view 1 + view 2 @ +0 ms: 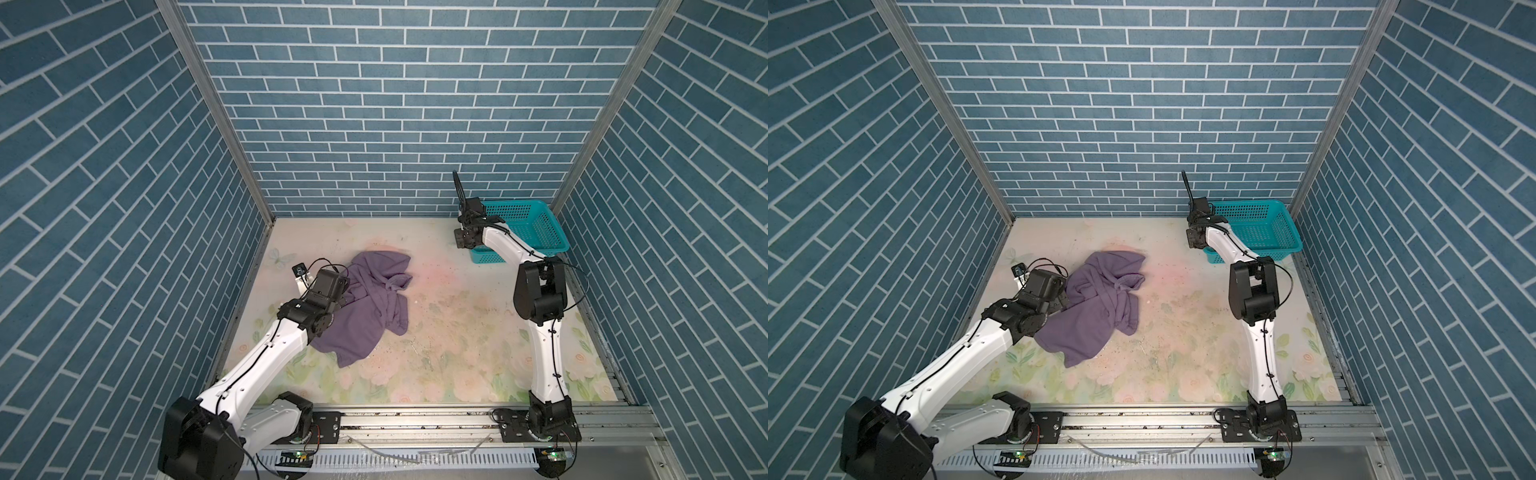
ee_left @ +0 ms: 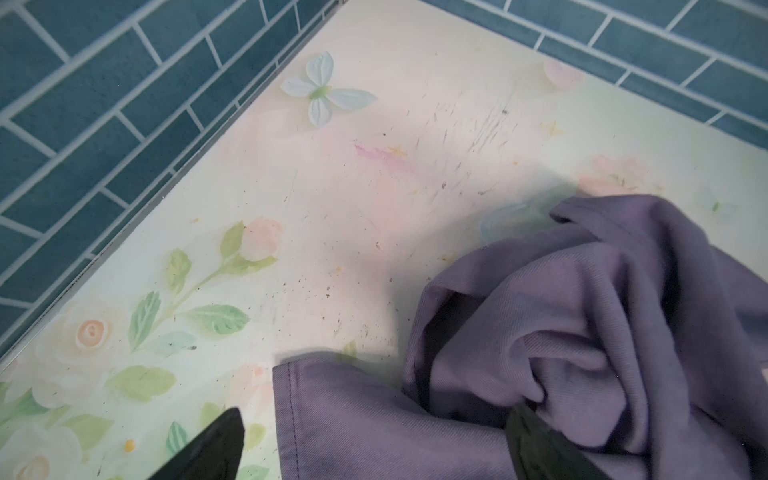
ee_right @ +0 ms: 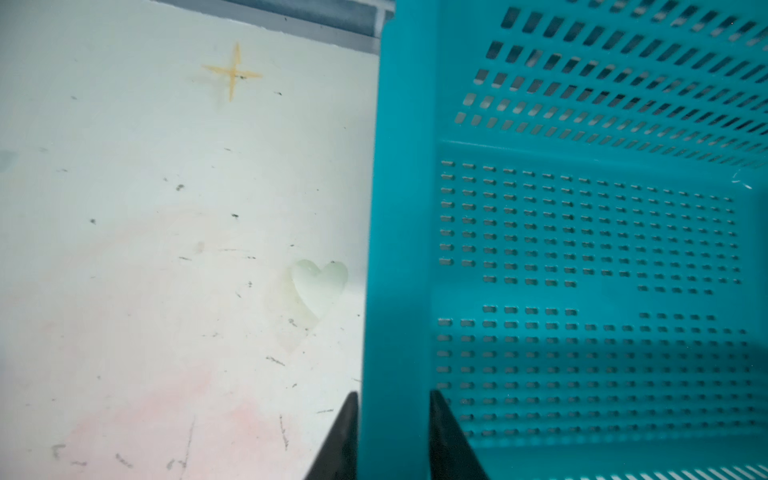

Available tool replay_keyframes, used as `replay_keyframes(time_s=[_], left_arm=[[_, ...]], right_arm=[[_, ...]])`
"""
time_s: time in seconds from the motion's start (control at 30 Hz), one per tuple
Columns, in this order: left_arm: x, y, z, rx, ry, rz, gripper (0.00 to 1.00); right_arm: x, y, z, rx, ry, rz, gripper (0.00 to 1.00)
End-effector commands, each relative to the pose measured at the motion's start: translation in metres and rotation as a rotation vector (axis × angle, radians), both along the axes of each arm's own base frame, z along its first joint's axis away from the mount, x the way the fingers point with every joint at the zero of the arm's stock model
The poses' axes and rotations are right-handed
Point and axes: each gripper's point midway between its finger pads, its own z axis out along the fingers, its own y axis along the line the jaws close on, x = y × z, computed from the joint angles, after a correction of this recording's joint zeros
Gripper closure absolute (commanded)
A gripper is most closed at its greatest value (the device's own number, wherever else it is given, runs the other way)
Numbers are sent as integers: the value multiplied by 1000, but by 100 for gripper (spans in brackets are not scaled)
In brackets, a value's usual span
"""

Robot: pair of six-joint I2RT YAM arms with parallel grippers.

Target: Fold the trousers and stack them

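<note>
Hovering released over crumpled trousers, left tool is seemingly preparing to spread them; right tool is straddling the basket rim, grip unclear.

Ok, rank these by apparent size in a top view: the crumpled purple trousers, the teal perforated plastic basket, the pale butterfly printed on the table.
1. Crumpled dusty-purple fabric trousers, narrowly largest.
2. Teal perforated plastic basket; close, since it sits farther back and the right arm hides part.
3. Pale printed butterfly, clearly smallest.
</note>
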Motion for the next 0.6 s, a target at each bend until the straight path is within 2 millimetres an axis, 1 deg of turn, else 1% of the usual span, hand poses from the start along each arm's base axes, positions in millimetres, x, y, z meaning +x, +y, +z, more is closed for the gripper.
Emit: replay_keyframes(time_s=[0.0, 0.07, 0.1, 0.17, 0.27, 0.33, 0.4, 0.47, 0.53, 0.57], left_arm=[[12, -10, 4, -5, 10, -65, 1], [14, -15, -3, -13, 22, -81, 1], [16, -18, -7, -25, 27, -90, 1], [21, -26, -14, -54, 29, -110, 1], [30, -38, -21, -93, 34, -145, 1], [38, -48, -23, -116, 35, -176, 1], [46, -60, -27, -147, 30, -221, 1], [53, -72, -34, -185, 37, -253, 1], [58, -86, -44, -231, 58, -290, 2], [60, -93, -50, -259, 65, -306, 5]], right_arm=[[-4, 16, 31, 87, -21, 18, 62], [-12, 22, 46, 134, -30, 16, 58], [-18, 26, 60, 153, -47, 25, 56], [-31, 32, 80, 157, -79, 36, 51], [-58, 43, 107, 151, -129, 66, 45], [-78, 57, 123, 159, -155, 105, 43], [-100, 84, 130, 181, -155, 191, 42], [-120, 114, 130, 217, -125, 282, 41], [-137, 139, 124, 272, -82, 344, 37], [-145, 152, 119, 302, -55, 373, 34]])
